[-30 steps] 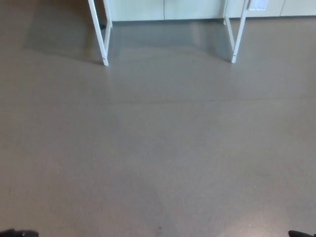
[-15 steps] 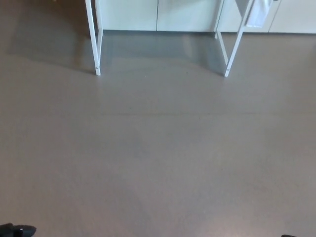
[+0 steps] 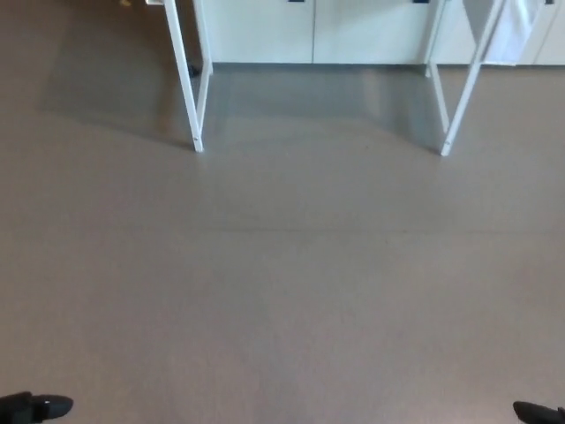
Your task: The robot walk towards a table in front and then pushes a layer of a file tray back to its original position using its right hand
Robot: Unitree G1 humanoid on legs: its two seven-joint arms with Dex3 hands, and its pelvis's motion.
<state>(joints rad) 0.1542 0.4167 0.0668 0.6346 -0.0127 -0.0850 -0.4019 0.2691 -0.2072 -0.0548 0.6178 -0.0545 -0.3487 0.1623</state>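
Nearer now, the white metal bench legs (image 3: 196, 97) are seen at twelve o'clock across bare grey floor (image 3: 282, 283); the file tray is unseen, and hand states cannot be told.

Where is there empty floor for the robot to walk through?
The wide grey floor is bare from the bottom edge up to the white table legs and. It narrows between those legs, in front of the cabinets.

You face a bare grey-brown floor (image 3: 282, 283); 2 pairs of white table legs (image 3: 196, 79) stand before pale cabinets (image 3: 313, 31).
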